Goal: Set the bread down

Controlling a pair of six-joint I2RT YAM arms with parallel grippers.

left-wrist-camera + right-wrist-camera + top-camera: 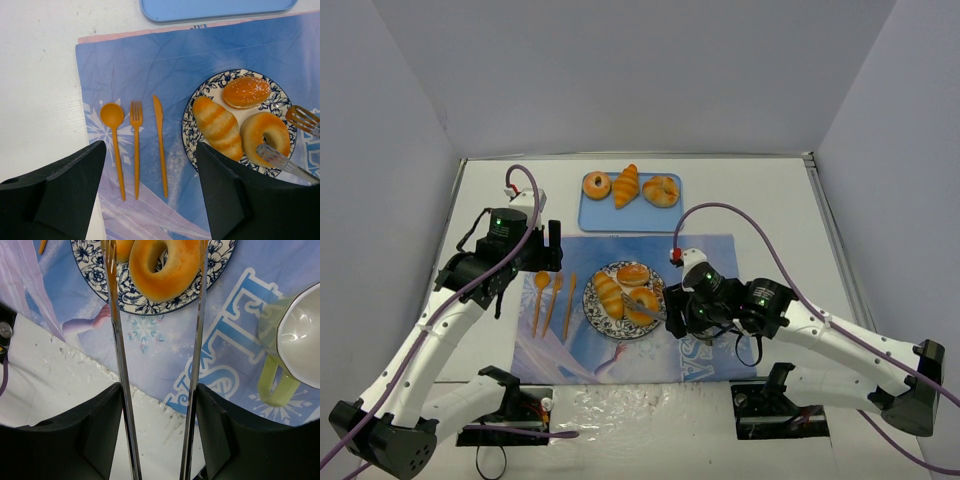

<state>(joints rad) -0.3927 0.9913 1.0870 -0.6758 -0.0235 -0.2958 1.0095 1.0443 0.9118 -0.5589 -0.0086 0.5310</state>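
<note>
The plate (616, 331) holds three pastries (633, 273) — tray (630, 221) (blue) three more.

Left arm (425, 345): white links; black joints
Right arm (842, 335): same white and black
Cables (750, 220): purple, thin; one along each arm; red at the end
Bases (385, 440): black, blocky
Lights (498, 222): small, green, on the joints
Fingers (55, 195): black, matte, wedge-shaped
</note>
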